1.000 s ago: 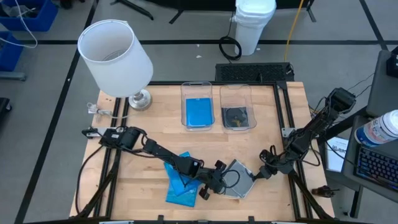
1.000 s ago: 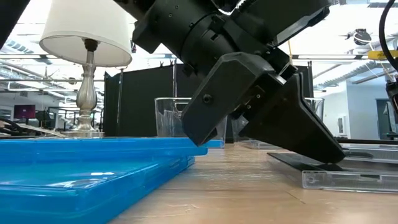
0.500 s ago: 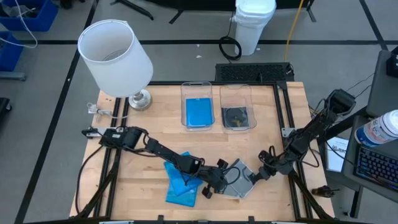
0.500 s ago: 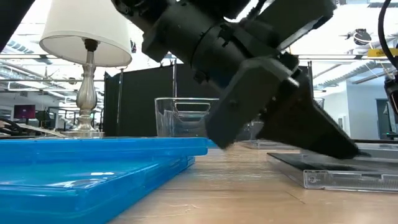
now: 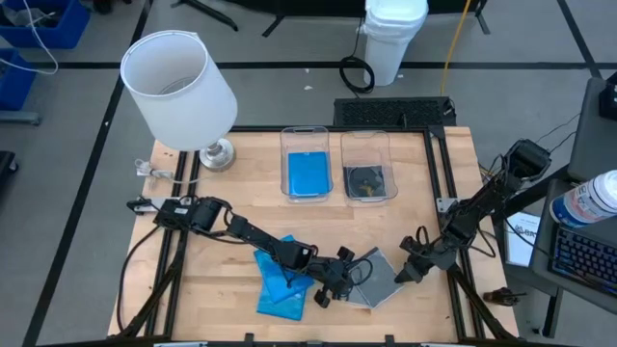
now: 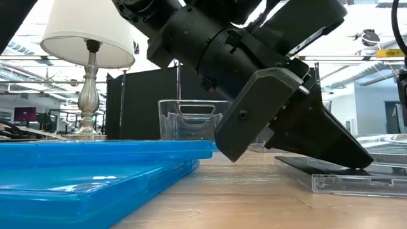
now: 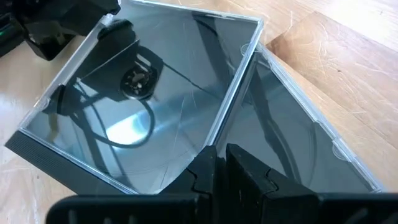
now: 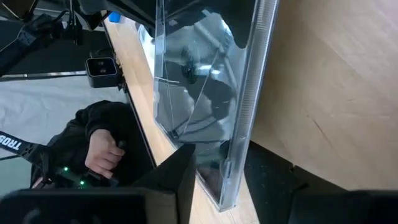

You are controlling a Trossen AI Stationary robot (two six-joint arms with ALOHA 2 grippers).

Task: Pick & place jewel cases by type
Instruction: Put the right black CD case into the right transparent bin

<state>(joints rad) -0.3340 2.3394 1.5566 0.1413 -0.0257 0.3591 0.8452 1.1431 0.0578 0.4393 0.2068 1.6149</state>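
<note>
The wooden table (image 5: 231,198) carries a lamp (image 5: 179,82), two clear bins (image 5: 308,164), blue jewel cases (image 5: 280,284) and grey jewel cases (image 5: 378,280).
</note>
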